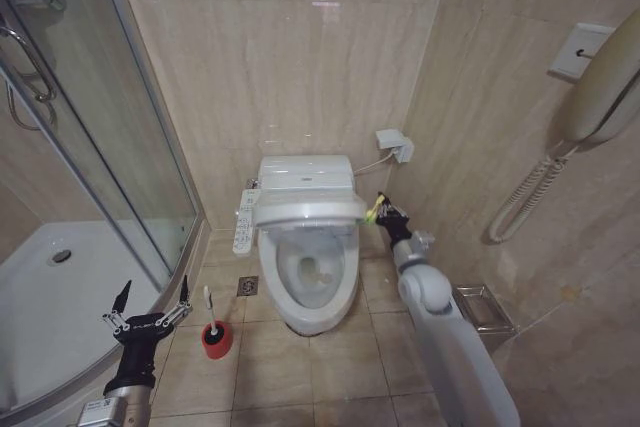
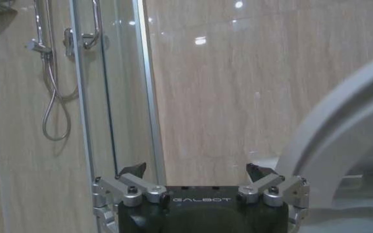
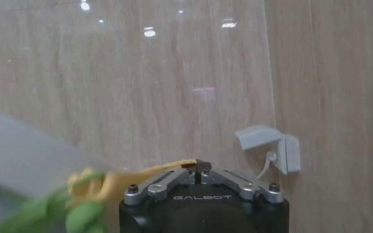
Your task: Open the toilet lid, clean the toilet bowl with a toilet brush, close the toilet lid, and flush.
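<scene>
The toilet lid [image 1: 308,209] stands partly raised over the white toilet bowl [image 1: 315,282], whose basin shows beneath it. My right gripper [image 1: 383,212] is at the lid's right edge, shut on the yellow-green band [image 1: 372,211] tied there. In the right wrist view the right gripper [image 3: 199,166] pinches the band [image 3: 95,191], with the grey lid [image 3: 18,145] beside it. The toilet brush [image 1: 208,305] stands upright in its red holder cup [image 1: 216,339] on the floor left of the bowl. My left gripper [image 1: 153,297] [image 2: 196,171] hangs open just left of the brush, holding nothing.
A glass shower enclosure [image 1: 110,147] and white shower tray [image 1: 60,287] fill the left. A side control panel [image 1: 245,222] and a floor drain [image 1: 247,286] sit left of the bowl. A wall socket [image 1: 396,145], a wall handset [image 1: 600,87] and a metal rack [image 1: 482,307] are on the right.
</scene>
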You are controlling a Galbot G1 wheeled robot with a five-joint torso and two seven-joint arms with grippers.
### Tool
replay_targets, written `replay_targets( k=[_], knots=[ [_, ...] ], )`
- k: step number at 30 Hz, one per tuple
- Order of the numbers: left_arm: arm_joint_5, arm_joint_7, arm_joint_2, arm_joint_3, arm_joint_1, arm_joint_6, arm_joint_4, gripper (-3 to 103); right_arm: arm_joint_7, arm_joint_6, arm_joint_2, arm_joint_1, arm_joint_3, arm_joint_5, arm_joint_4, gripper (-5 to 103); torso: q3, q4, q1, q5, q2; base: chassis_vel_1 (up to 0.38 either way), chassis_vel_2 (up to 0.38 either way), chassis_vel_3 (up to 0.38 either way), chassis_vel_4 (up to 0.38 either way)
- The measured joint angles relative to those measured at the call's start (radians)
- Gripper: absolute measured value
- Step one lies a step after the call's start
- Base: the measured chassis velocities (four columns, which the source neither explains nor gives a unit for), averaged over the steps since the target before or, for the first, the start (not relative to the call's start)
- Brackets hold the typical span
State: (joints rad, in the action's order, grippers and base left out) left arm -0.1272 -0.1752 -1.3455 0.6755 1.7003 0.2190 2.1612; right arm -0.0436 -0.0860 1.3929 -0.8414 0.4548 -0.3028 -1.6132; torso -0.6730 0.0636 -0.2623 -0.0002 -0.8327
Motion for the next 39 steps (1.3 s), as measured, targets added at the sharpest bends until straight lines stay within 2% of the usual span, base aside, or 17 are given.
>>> replay_targets(
  k=[17, 27, 39],
  knots=[
    [0.0, 0.0, 0.0, 0.0, 0.0, 0.0, 0.0, 100, -0.01, 0.01, -0.01, 0.27, -0.049, -0.018, 0.243, 1, 0.0, 0.0, 0.0, -0.0001, 0.0, 0.0, 0.0, 0.0, 0.0],
    [0.0, 0.0, 0.0, 0.0, 0.0, 0.0, 0.0, 100, -0.015, 0.04, -0.015, 0.447, -0.093, -0.002, 0.438, 1, 0.0, 0.0001, 0.0, 0.0001, 0.0, 0.0, 0.0, 0.0, 0.0],
    [0.0, 0.0, 0.0, 0.0, 0.0, 0.0, 0.0, 100, -0.013, 0.065, 0.045, 0.644, -0.126, 0.04, 0.673, 1, 0.0, 0.0006, 0.0, 0.0001, 0.0, 0.0, 0.0, 0.0, 0.0]
  ],
)
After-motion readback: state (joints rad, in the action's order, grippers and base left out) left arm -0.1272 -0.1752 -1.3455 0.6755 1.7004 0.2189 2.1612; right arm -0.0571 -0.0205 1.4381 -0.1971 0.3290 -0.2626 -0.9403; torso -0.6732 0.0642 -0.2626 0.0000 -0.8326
